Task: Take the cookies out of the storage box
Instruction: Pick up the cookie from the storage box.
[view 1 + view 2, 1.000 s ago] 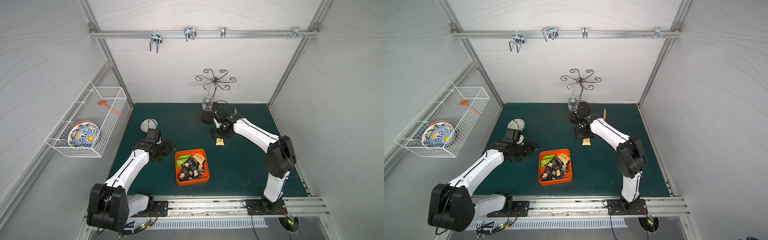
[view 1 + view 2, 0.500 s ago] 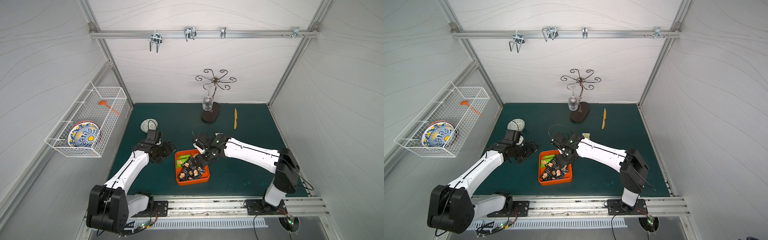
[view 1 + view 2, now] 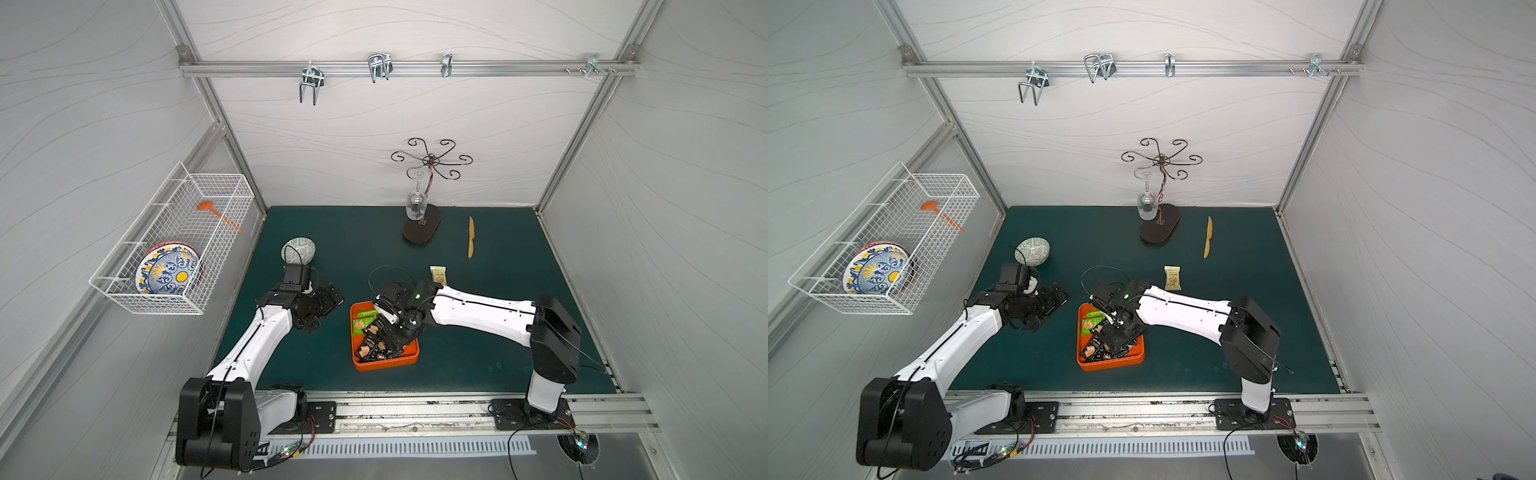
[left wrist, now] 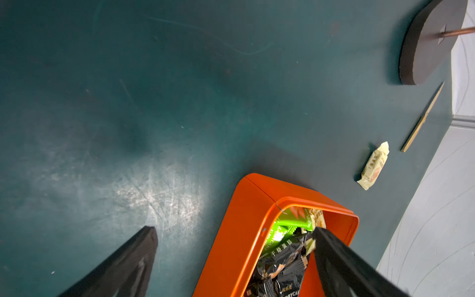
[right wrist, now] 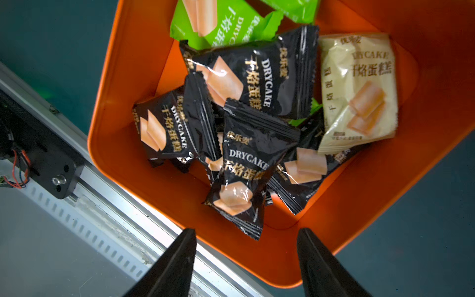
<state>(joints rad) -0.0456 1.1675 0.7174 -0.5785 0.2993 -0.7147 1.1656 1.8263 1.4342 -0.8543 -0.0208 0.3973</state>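
Nearest, at the front middle of the green mat (image 3: 478, 357), sits the orange storage box (image 3: 384, 365) (image 3: 1111, 365). It holds a loose heap of the cookies (image 5: 257, 159) (image 3: 374, 347): mostly black packets, with green packets (image 5: 218, 23) at its far left and one pale yellow packet (image 5: 357, 90) among them.

The right gripper (image 5: 246, 231) (image 3: 390, 332) hangs over the heap, jaws apart, with nothing between them.

Left of the box, the left gripper (image 4: 234, 230) (image 3: 328, 297) hovers above the mat, jaws spread wide and empty.

Just beyond the box, a loose packet (image 3: 437, 275) (image 3: 1172, 277) (image 4: 374, 165), also pale yellow, lies alone on the mat.

Farther left, a patterned bowl (image 3: 298, 250) sits on the mat; its contents cannot be made out.

Farthest back stand a dark-based glass stand (image 3: 422, 230) with a wine glass (image 3: 416, 203) hanging upside down from it, and to its right a wooden knife (image 3: 471, 237).

On the left wall, a white wire basket (image 3: 137, 286) holds a blue and yellow plate (image 3: 168, 272) and an orange utensil (image 3: 208, 205).
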